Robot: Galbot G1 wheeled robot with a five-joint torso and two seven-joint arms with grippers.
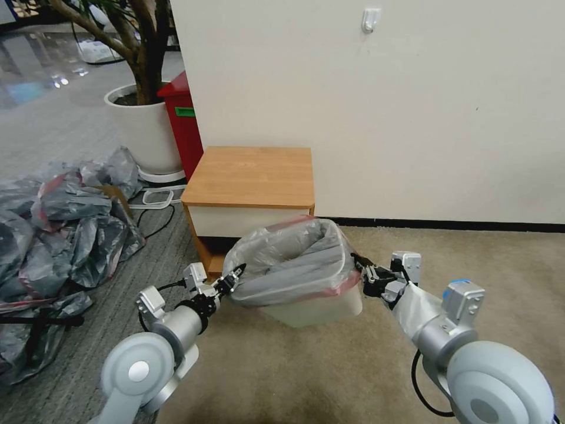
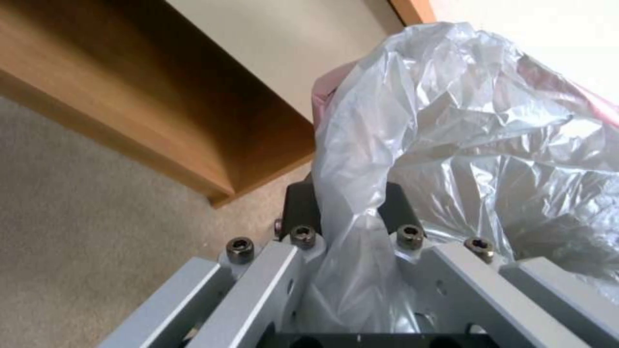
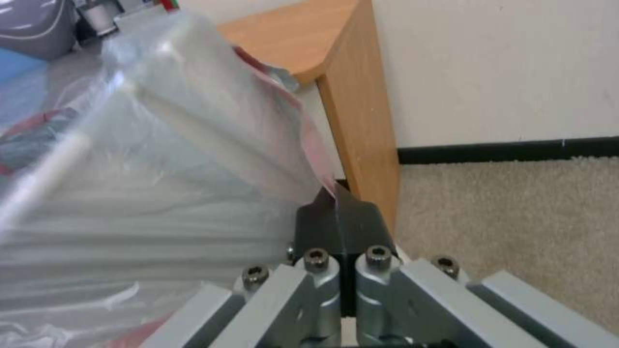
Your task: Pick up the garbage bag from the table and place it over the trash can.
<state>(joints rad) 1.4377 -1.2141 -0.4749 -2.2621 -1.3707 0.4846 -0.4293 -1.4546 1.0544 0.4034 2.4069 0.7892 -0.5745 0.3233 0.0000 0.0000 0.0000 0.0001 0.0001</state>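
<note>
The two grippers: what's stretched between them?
The garbage bag, in the head view: left gripper pinches one side, right gripper the other, with its mouth spread over the trash can.

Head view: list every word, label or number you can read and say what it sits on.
None can be read.
Green label on the red bin: too small to read.
Bag, trash can, table and wall hook: no print seen.

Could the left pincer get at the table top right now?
Probably not freely: the left pincer is shut on the bag, which the right pincer also grips over the bin. The table top itself lies bare behind.
</note>
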